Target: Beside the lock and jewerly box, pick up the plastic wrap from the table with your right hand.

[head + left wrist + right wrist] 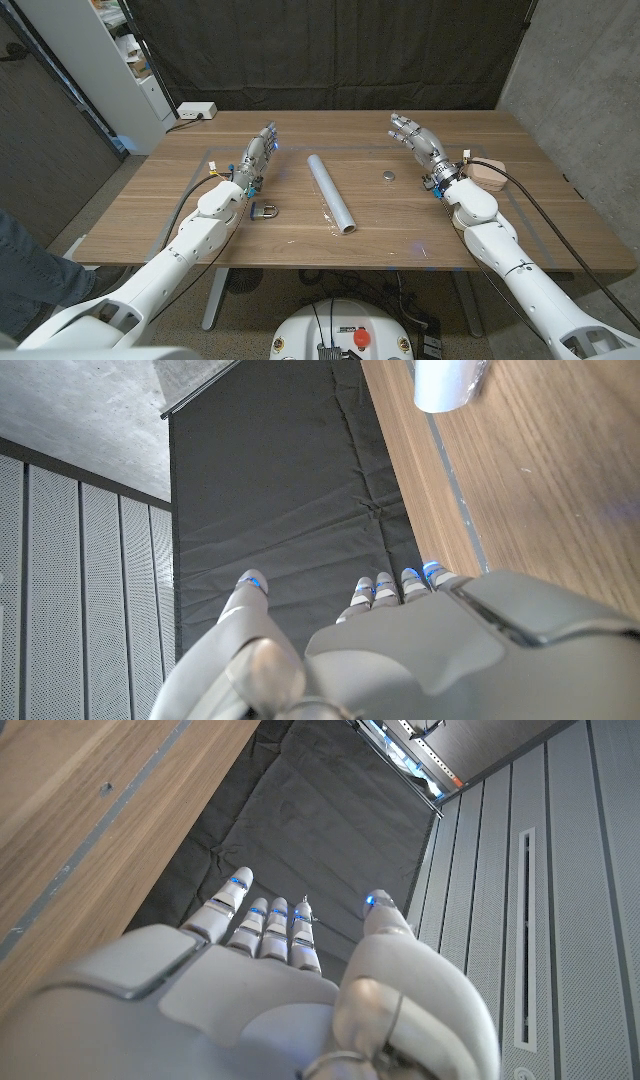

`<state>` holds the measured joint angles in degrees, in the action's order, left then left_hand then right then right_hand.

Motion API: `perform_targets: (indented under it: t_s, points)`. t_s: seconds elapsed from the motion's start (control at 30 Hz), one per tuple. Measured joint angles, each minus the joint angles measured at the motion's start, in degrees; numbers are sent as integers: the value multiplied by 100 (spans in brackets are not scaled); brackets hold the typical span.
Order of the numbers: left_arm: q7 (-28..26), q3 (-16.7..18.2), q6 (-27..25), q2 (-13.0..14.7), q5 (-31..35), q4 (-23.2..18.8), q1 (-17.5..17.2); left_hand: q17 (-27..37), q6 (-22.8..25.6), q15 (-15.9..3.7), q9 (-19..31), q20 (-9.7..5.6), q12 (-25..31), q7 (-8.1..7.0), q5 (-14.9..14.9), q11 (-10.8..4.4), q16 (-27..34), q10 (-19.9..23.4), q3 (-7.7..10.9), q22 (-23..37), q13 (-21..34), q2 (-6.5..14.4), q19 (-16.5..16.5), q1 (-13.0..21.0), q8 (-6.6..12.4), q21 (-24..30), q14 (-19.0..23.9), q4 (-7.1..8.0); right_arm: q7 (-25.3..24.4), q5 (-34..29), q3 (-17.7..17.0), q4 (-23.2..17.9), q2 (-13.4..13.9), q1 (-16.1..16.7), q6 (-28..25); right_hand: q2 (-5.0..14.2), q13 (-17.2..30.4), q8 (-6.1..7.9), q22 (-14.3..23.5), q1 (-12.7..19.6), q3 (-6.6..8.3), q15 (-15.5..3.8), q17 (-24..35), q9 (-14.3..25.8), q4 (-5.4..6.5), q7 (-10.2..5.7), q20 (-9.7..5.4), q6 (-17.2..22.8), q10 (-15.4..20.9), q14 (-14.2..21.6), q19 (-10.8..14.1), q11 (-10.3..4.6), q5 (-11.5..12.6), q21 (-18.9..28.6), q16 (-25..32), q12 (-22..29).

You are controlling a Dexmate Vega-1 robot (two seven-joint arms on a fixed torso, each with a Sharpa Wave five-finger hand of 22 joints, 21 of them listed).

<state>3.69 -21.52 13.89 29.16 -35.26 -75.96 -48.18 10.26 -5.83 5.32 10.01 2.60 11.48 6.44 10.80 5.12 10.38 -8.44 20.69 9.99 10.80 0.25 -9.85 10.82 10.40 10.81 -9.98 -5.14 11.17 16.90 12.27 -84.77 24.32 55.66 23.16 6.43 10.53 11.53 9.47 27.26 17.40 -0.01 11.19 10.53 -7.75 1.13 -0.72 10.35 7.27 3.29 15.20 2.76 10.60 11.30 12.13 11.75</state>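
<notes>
In the head view both arms reach forward over the wooden table (300,235), each hand raised with its fingers stretched out, slightly apart and holding nothing. The left hand (258,155) stands on its edge, fingers pointing away from the robot; the padlock (265,210) lies just behind its wrist, toward the robot. The right hand (418,138) also points away from the robot, angled a little inward. The roll of plastic wrap (331,192) lies between the two hands, well apart from the right one on its inner side, untouched. A small round grey object (389,176) sits near the right hand's inner side, and the wooden jewelry box (489,173) lies just beside the right wrist on its outer side. No writing is readable on any of them. A dark curtain (330,50) hangs behind the table, a concrete wall (580,80) stands off the right arm's side, and a white power strip (195,111) lies on the table beyond the left hand. In the left wrist view the left hand (400,650) shows its palm side with fingertips (250,582) extended and empty, one end of the roll (445,382) ahead of it on the table (540,480). In the right wrist view the right hand (280,990) has straight, slightly parted fingers (275,925) against the curtain (320,830), table (90,810) alongside.
</notes>
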Motion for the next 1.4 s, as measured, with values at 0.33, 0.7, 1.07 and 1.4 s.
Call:
perform_targets:
  t_s: [0.33, 0.7, 1.07, 1.4]
  points:
    - [32, -25, -2, -10, 7, 57, 62, 0, 0, 0, 0, 0, 0, 0, 0, 0, 0, 0, 0, 0, 0, 0, 0, 0, 0, 0, 0, 0, -165, -210, 203, -63, 178, -44, 76, -31, 0, 0, 0, 31, 13, 0, -28, 0, -59, -21, 0, 21, 30, 0, 0, -30, 22, 0, 0, 0]
    - [15, -46, -6, -60, 42, 130, 129, -1, 0, 0, 0, 0, 0, 0, 0, 0, 0, 0, 8, -1, 0, 1, 0, 1, 0, 0, 0, -8, -439, -576, 413, -96, 382, -138, 207, -83, 0, 0, 0, 144, 32, -31, -27, 0, -110, -21, 0, 21, 30, 31, -1, -30, 23, 0, 0, 0]
    - [14, -60, 7, -90, 58, 186, 169, -1, 0, 0, 0, -1, 0, 0, 0, 0, 0, 0, 24, -1, 0, 23, 0, 22, 0, 0, 0, -23, -570, -725, 577, -111, 541, -214, 276, -147, 0, 0, 0, 207, 49, -30, -27, 0, -128, -21, 41, 21, 51, 92, 40, -51, 44, 0, 0, 0]
    - [11, -79, 22, -131, 73, 222, 199, -1, 0, 0, 0, 20, 0, 0, 0, 0, 0, 0, 5, -1, 0, 23, -21, 22, 0, 0, 0, -42, -628, -875, 737, -81, 654, -319, 464, -205, 0, 0, 0, 386, 96, -92, -49, 9, -174, -63, -8, 124, 175, 277, 284, -112, 86, 0, 0, 0]
